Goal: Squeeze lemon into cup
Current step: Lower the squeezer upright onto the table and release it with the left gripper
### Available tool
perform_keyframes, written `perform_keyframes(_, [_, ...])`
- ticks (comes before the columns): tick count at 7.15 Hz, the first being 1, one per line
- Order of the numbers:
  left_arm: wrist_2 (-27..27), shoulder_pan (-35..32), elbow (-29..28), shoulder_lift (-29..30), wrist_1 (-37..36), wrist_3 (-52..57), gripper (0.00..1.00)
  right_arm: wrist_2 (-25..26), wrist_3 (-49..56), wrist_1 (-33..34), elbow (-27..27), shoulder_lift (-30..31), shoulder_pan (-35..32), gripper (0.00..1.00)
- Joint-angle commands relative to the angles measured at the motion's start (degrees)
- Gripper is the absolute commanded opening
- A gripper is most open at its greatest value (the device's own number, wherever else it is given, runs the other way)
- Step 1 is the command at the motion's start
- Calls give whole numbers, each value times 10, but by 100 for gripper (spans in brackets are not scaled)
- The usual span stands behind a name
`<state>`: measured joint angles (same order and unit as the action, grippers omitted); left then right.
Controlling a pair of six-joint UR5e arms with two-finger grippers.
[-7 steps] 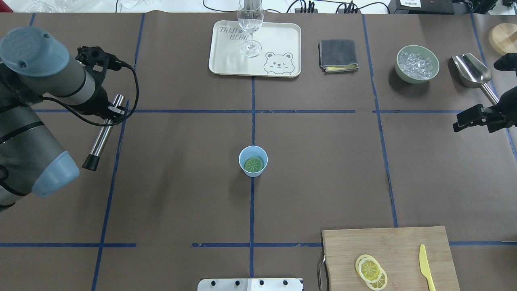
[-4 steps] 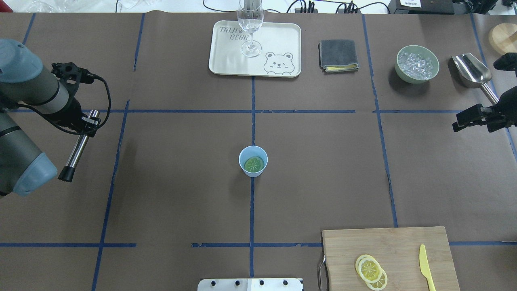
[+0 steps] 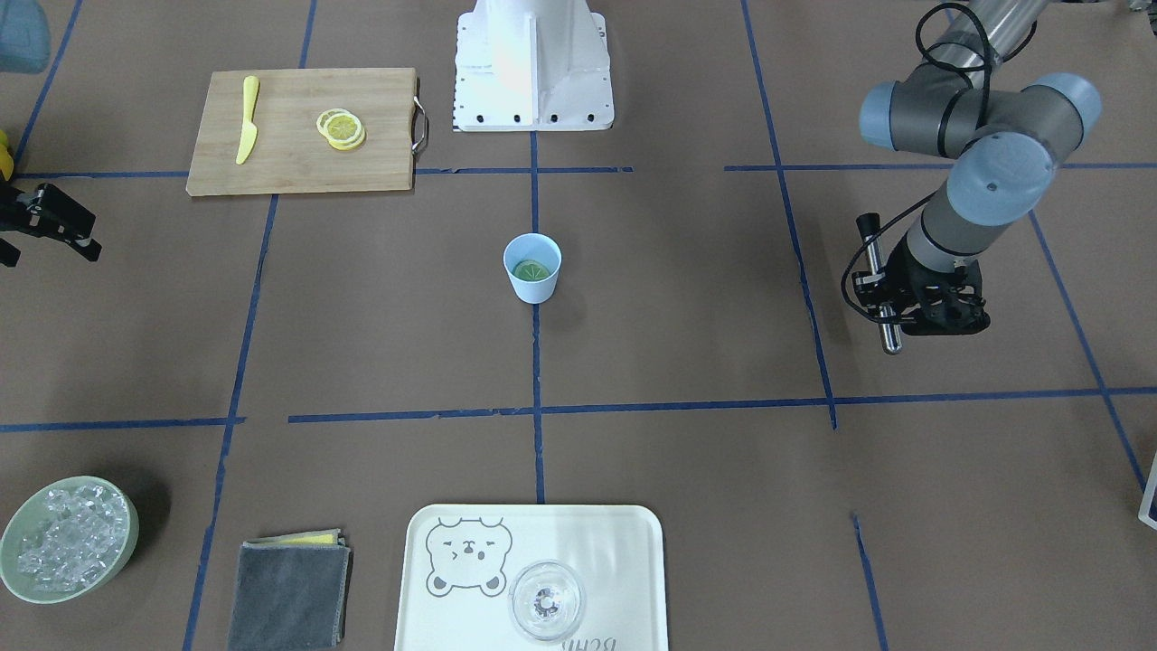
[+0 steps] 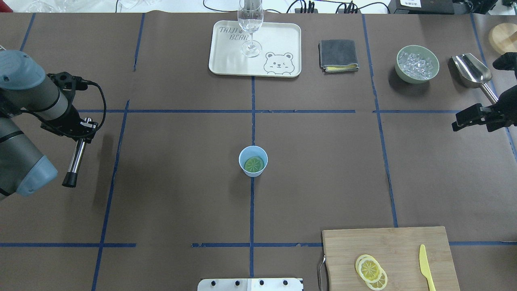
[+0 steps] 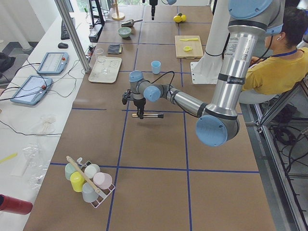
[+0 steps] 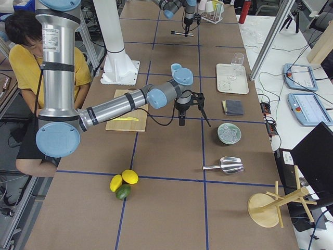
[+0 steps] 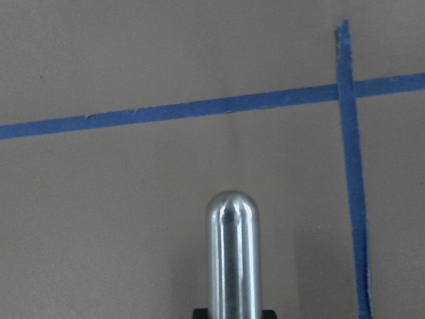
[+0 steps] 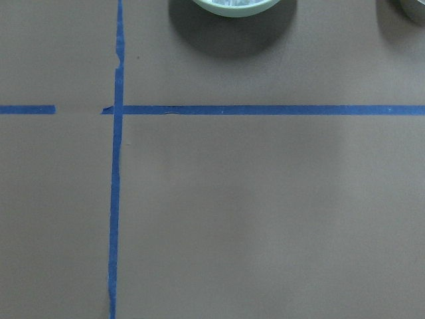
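The light-blue cup [image 4: 241, 157] stands at the table's middle, also in the front view [image 3: 531, 289]. A round lemon slice [image 4: 254, 164] lies flat inside it [image 3: 531, 269] and looks greenish. More lemon slices [image 4: 370, 271] lie stacked on the cutting board [image 3: 341, 128]. My left gripper [image 4: 83, 130] is far left of the cup, shut on a metal muddler [image 4: 76, 157] with a black tip, held above the table [image 3: 881, 289] [image 7: 232, 259]. My right gripper [image 4: 458, 121] is open and empty at the far right [image 3: 89, 237].
A wooden cutting board [image 4: 404, 242] with a yellow toy knife [image 4: 423, 262] is near right. At the back are a tray [image 4: 282, 40] with a clear glass [image 4: 250, 24], a grey cloth [image 4: 338, 54], a bowl of ice [image 4: 417, 64] and a metal scoop [image 4: 470, 70].
My left arm has drawn back to the left and slightly toward the robot, carrying the muddler away from the cup. The right arm, the cup and the slices have not moved.
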<state>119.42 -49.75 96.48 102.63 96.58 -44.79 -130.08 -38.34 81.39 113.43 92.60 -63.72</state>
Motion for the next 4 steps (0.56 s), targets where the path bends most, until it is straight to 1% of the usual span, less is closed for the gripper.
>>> perform_keyframes(1, [-1, 3, -11, -6, 11, -20, 0, 0, -1, 0, -1, -1, 0, 100])
perform_keyframes(2, [-1, 3, -26, -8, 33, -21, 0, 0, -1, 0, -1, -1, 0, 100])
perform_keyframes(4, [-3, 4, -36, -7, 41, -20, 0, 1, -1, 0, -1, -1, 0, 100])
